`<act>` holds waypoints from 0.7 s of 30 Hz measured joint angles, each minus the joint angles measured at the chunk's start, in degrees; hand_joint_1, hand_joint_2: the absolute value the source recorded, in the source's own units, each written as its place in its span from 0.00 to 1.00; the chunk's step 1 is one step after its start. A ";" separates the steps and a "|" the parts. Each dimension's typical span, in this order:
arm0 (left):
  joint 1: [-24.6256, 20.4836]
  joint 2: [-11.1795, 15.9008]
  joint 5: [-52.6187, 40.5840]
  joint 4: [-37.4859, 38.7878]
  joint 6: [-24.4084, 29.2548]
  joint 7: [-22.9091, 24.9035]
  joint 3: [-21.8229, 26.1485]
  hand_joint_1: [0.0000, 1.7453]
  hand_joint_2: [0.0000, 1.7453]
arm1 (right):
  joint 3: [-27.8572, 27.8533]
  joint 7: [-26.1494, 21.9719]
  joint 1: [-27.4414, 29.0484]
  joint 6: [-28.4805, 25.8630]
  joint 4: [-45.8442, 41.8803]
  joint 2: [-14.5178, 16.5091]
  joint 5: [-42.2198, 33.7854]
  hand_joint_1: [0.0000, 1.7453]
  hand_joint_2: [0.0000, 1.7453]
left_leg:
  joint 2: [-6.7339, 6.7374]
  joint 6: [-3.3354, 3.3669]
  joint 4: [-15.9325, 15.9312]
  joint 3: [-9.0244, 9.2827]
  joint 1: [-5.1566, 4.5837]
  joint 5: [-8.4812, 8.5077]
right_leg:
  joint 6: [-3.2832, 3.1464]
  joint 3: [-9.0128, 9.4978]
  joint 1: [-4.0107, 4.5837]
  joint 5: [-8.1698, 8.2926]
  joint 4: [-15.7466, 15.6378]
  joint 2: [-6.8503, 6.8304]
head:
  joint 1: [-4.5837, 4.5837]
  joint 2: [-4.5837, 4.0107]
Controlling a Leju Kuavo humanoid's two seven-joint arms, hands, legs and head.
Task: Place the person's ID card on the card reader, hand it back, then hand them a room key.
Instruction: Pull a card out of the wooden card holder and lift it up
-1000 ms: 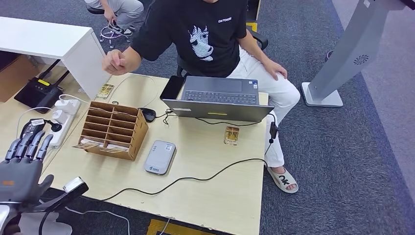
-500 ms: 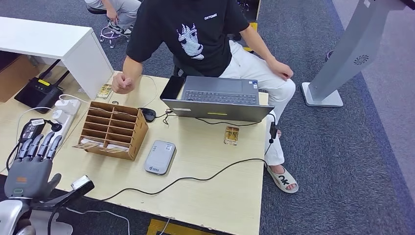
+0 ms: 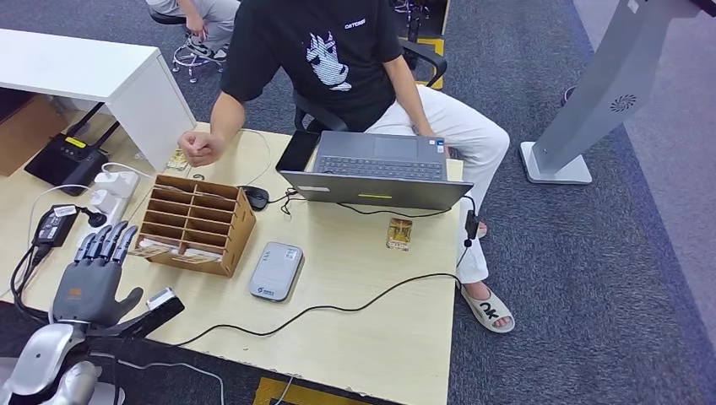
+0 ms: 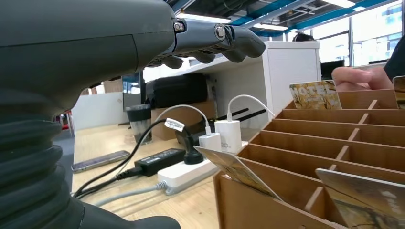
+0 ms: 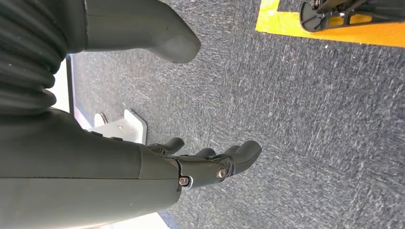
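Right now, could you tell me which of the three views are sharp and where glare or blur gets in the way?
Head view: evenly lit and sharp across the table. Left wrist view: bright windows wash out the background, and the near left hand looks dark and soft. Right wrist view: the carpet is crisp, the right hand shaded.

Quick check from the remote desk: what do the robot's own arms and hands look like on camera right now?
The left hand is dark grey, with a small orange marking on its back, segmented darker fingers and a thick thumb. Behind it sits a grey ribbed wrist cover, then a smooth silver arm with rounded casing. The right hand matches: dark grey shell, ribbed cover, thick grey thumb, and small round metal pins on the fingers.
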 joint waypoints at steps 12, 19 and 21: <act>-4.90 -1.95 0.58 4.56 -0.64 -0.64 -2.37 0.01 1.00 | 0.04 -0.25 -0.04 0.13 0.00 -0.02 0.58 0.00 1.00 | 0.03 0.00 0.00 0.01 0.00 0.00 | 0.00 -0.01 0.00 0.00 0.00 0.04 | 0.01 0.00; -5.71 -2.29 1.58 5.58 -1.48 -1.18 -2.85 0.03 1.00 | 0.04 -0.39 -0.05 0.14 0.00 -0.01 0.97 0.00 1.00 | 0.04 0.00 0.00 0.01 0.00 0.00 | 0.00 -0.02 0.00 0.00 0.00 0.04 | 0.00 0.01; -6.13 -2.33 2.50 5.64 -2.64 -1.42 -3.45 0.02 1.00 | 0.04 -0.42 -0.05 0.15 0.00 -0.01 1.02 0.00 1.00 | 0.04 0.00 0.00 0.01 0.00 0.00 | 0.00 -0.02 0.00 0.00 0.00 0.03 | 0.00 0.00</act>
